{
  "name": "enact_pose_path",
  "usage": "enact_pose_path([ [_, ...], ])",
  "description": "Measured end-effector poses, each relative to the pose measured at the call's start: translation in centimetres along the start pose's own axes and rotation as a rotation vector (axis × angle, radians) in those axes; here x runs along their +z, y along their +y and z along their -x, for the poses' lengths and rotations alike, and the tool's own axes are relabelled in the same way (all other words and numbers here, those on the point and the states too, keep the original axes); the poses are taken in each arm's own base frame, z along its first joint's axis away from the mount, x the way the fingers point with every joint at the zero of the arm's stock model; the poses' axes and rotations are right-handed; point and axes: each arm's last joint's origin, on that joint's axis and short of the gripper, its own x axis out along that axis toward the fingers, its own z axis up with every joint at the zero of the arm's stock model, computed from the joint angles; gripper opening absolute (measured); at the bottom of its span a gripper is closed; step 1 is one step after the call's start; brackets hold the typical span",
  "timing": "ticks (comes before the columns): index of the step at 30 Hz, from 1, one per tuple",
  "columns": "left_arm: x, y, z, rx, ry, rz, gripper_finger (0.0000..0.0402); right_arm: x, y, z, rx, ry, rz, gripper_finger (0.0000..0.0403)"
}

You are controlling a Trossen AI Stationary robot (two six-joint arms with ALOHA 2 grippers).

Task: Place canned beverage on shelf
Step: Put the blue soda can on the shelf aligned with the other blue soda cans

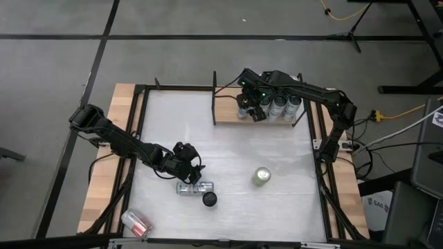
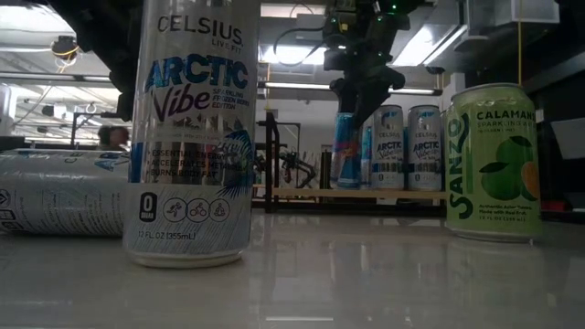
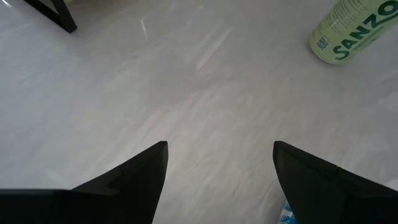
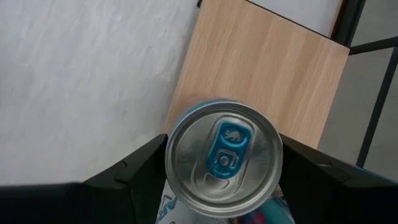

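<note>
Shelf (image 1: 228, 111) at table's 12 o'clock held about four upright cans. Right gripper (image 1: 250, 107) stood over the blue-topped can (image 4: 224, 158), fingers flanking it; grip or release could not be told. Left gripper (image 1: 185, 166), fingers spread and empty, hovered near centre. Sanzo can (image 1: 261, 176), a lying can (image 1: 194, 187) and others remained. Only the right wrist view showed the can's lid.

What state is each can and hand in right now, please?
Blue can: upright on shelf.
Shelf Celsius cans: upright.
Sanzo can: upright on table.
Near Celsius can: upright.
Fallen Celsius can: on its side.
Pink can: on its side.
Left hand: open, empty.
Right hand: over blue can.
</note>
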Motion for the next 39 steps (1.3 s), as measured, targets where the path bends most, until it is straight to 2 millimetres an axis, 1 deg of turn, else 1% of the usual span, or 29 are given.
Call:
enact_pose_path([
  [16, 0.00, 0.00, 0.00, 0.000, 0.000, 0.000, 0.0283, 0.01, -0.01, 0.00, -0.001, -0.001, 0.001, 0.0262],
  [22, 0.00, 0.00, 0.00, 0.000, 0.000, 0.000, 0.0283, -0.10, -0.14, 0.01, -0.045, 0.041, 0.001, 0.0262],
  [39, -0.01, 0.00, 0.01, 0.000, 0.000, 0.000, 0.0283, -0.10, -0.16, 0.02, -0.048, 0.043, 0.001, 0.0262],
])
